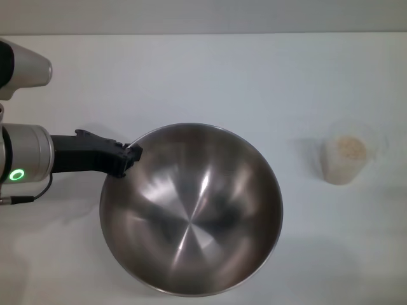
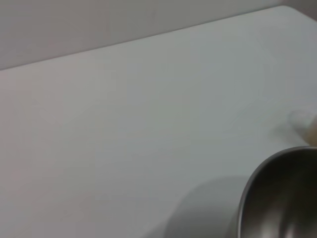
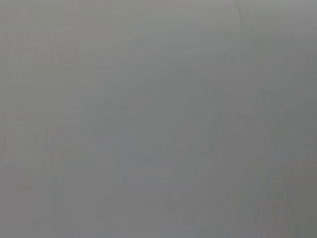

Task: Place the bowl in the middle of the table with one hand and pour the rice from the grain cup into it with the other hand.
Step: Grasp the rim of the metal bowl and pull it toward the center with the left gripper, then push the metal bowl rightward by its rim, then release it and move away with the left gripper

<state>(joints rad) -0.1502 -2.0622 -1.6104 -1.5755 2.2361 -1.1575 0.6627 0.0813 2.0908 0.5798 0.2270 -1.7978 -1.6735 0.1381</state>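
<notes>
The shiny steel bowl (image 1: pixel 191 210) sits low in the middle of the white table (image 1: pixel 210 76) in the head view. My left gripper (image 1: pixel 129 155) reaches in from the left and is shut on the bowl's upper left rim. The bowl's rim also shows in the left wrist view (image 2: pixel 282 198). The clear grain cup (image 1: pixel 346 155) stands upright at the right of the bowl, apart from it, with pale rice (image 1: pixel 348 149) inside. My right gripper is out of view; its wrist view shows only a plain grey surface.
The table's far edge (image 1: pixel 203 33) runs along the top of the head view. Bare tabletop lies behind the bowl and between the bowl and the cup.
</notes>
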